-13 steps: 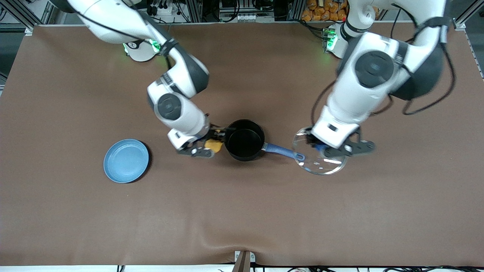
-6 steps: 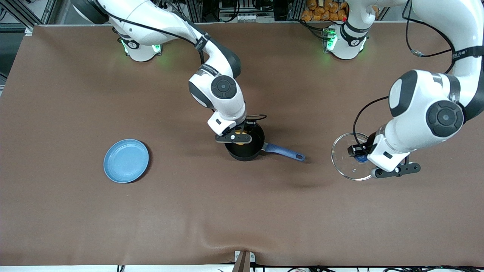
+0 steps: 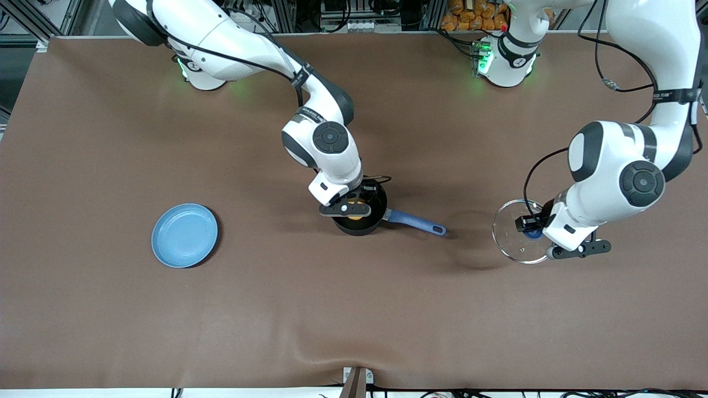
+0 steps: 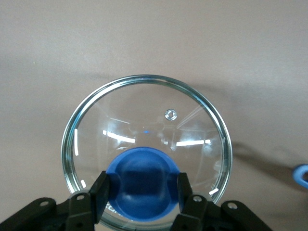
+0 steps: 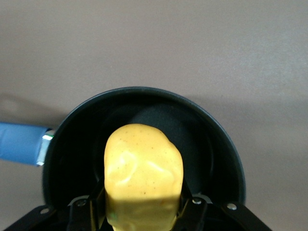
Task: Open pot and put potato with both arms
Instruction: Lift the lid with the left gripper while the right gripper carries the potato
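The right gripper [image 3: 354,206] is hanging over the open pot [image 3: 362,221], its jaws clenching the potato [image 5: 143,175], which is sticking out past the fingertips above the pot's black inside. The pot's blue handle [image 3: 415,222] is pointing toward the left arm's end of the table. There the left gripper [image 4: 140,198] is grasping the blue knob [image 4: 140,183] of the glass lid [image 3: 517,239]; the lid is hanging well above the table [image 3: 354,309]. A plate [image 3: 185,235] is lying well apart.

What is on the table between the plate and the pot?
Nothing: in the front view, only bare brown table lies between the plate and the pot.
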Robot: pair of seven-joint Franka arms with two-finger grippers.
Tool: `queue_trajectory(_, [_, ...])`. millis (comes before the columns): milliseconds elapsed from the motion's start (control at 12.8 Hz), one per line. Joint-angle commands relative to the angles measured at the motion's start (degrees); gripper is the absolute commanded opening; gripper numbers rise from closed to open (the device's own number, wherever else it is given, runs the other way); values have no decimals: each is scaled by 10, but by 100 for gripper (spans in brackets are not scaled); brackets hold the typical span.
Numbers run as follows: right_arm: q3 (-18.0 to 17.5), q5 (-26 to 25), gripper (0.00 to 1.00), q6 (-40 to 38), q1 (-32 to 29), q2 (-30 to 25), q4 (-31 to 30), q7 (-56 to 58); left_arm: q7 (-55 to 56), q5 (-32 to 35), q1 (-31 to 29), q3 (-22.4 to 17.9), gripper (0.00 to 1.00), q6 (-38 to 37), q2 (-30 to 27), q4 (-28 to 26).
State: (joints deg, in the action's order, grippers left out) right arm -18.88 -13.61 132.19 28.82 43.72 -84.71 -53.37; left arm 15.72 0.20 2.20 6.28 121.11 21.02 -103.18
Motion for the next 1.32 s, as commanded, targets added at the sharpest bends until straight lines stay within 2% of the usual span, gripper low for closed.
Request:
queue_trajectory(0, [31,-17,11,1,36,32,37,-24,-10,-6,-7,7,0,51,-36,-68])
queue_trajectory(234, [35,-17,11,1,47,47,49,-31,-20,-3,-6,6,0,105,-58,-125])
queue_trajectory(623, [45,-17,12,3,60,58,49,-39,-28,-1,-3,7,0,174,-71,-190])
queue_trajectory(778, [50,-17,16,3,63,58,50,-47,-34,5,-2,7,0,205,-68,-212])
queue_trajectory(856, [50,-16,24,3,63,58,50,-49,-34,9,-4,7,0,219,-68,-225])
queue_trajectory(1090, [50,-16,90,3,62,56,50,-50,-35,10,-7,7,0,232,-68,-244])
queue_trajectory(1168, [50,-17,100,3,62,55,50,-49,-35,10,-7,7,0,232,-67,-250])
queue_trajectory(1246, [50,-18,100,2,61,52,52,-46,-36,10,-6,6,0,232,-66,-251])
